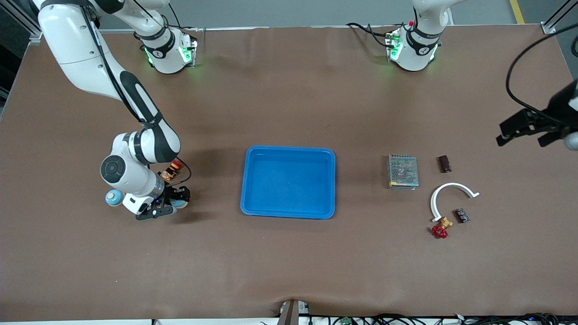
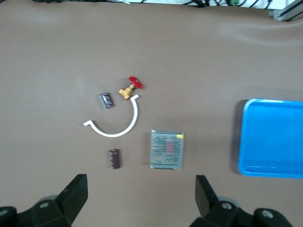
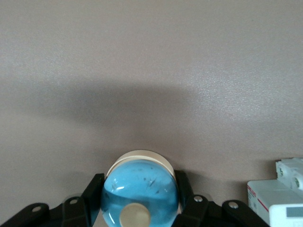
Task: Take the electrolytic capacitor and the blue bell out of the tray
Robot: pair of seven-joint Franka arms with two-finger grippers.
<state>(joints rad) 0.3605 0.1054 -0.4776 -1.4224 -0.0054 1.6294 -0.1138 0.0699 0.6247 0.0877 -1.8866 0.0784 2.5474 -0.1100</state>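
Note:
The bell [image 3: 140,189] is a blue dome with a cream button and cream base. My right gripper [image 3: 139,182] is shut on it, one black finger on each side, low at the table near the right arm's end [image 1: 174,204]. The capacitor [image 1: 445,164], a small dark cylinder, lies on the table toward the left arm's end; it also shows in the left wrist view [image 2: 114,158]. My left gripper [image 1: 519,136] hangs open and empty in the air past the capacitor, at the table's left-arm end. Its fingers [image 2: 75,191] stand wide apart.
A blue tray [image 1: 253,198] sits mid-table. By the capacitor lie a mesh metal box [image 1: 402,171], a white curved clip [image 1: 451,192], a brass valve with red handle [image 1: 440,228] and a small dark chip [image 1: 461,215]. A copper coil [image 1: 172,170] and white blocks [image 3: 279,196] lie near the bell.

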